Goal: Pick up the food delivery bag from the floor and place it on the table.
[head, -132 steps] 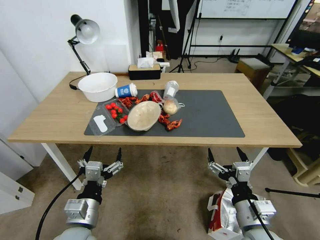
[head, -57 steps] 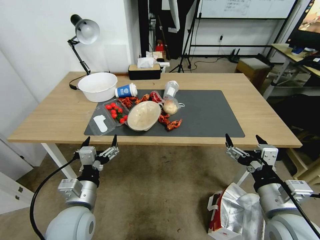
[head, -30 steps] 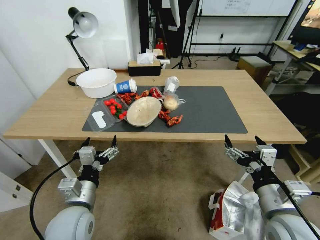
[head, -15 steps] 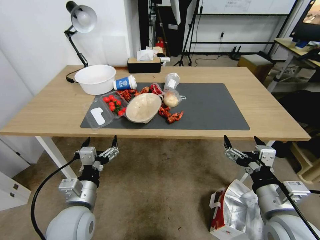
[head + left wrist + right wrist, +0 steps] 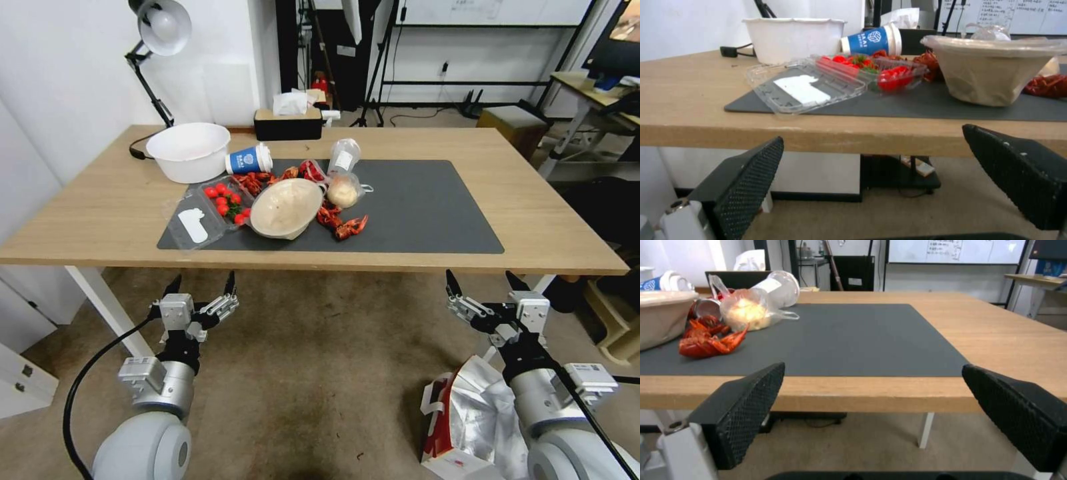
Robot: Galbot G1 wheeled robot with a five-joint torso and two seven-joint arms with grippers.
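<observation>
Both grippers hang below the near edge of the surface (image 5: 413, 263) with their jaws spread apart and nothing between them. Right gripper (image 5: 481, 285) sits above the food delivery bag (image 5: 467, 427), which stands on the floor (image 5: 320, 373) just under and behind it, foil lining showing, partly hidden by the right arm. Left gripper (image 5: 201, 285) hovers well apart from the bag, facing the dark mat (image 5: 413, 213) beyond the edge.
</observation>
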